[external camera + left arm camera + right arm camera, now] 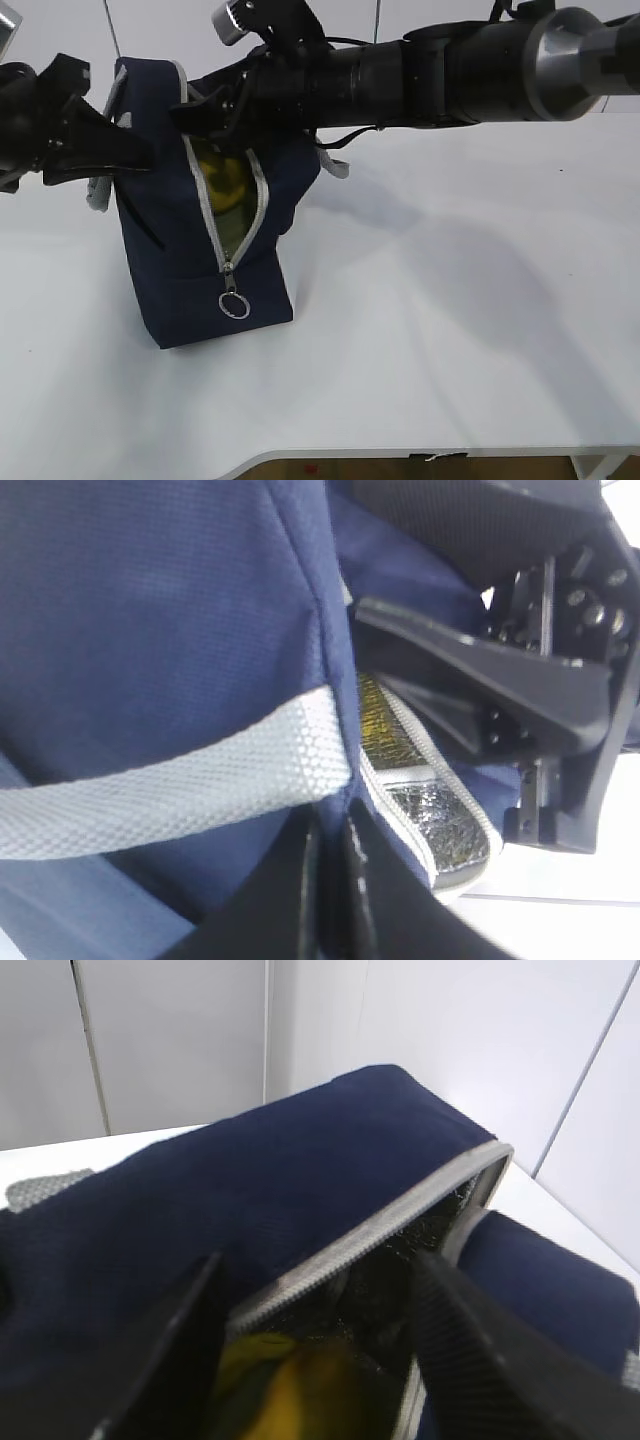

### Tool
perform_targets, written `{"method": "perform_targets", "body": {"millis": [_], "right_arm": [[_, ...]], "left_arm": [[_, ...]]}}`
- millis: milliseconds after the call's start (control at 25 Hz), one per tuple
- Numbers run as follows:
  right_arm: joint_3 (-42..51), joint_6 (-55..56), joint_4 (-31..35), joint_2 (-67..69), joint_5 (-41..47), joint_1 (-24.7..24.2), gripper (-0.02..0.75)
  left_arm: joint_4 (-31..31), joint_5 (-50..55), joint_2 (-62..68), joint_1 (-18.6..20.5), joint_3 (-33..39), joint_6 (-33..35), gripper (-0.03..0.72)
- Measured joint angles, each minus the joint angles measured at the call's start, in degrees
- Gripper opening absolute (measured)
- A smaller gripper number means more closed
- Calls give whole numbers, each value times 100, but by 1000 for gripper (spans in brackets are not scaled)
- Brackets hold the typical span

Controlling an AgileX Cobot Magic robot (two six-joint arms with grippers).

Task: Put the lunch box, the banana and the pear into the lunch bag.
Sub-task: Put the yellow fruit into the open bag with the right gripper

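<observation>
The white table [450,330] fills most of the exterior view and carries the lunch bag [180,270], a navy fabric box standing upright on its left half. The bag's grey zipper [245,215] is undone along the side that faces the camera, and its ring pull [234,304] hangs near the bottom of the opening. Through that gap a yellow fruit [222,180] shows inside the bag; whether it is the banana or the pear cannot be told. The lunch box is not visible in any view.

The right arm reaches in from the upper right across the table, and the right end effector [315,1345] hangs over the top of the opening with its two dark fingers [170,1360] spread wide, one to each side of the zipper edge, nothing held between them. Yellow shows below them inside the bag.

The left end effector [330,890] sits at the bag's upper left, its jaws narrowed to a thin slit, pinched on the navy fabric just beside a grey webbing handle [170,780]. Silver lining [440,825] shows at the bag's rim.
</observation>
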Motion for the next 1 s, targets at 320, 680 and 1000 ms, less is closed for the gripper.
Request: {"method": "perform_targets", "body": {"millis": [320,680,1000], "right_arm": [[0,125,0,-160,-400,0,517],[0,2494,202,-996,-1438,-12,519],[-74,6120,-3321,-1196,-627,-116,519]], "left_arm": [[0,34,0,0,0,0,-2],[46,119,0,0,0,0,-2],[46,119,0,0,0,14,-2]]}}
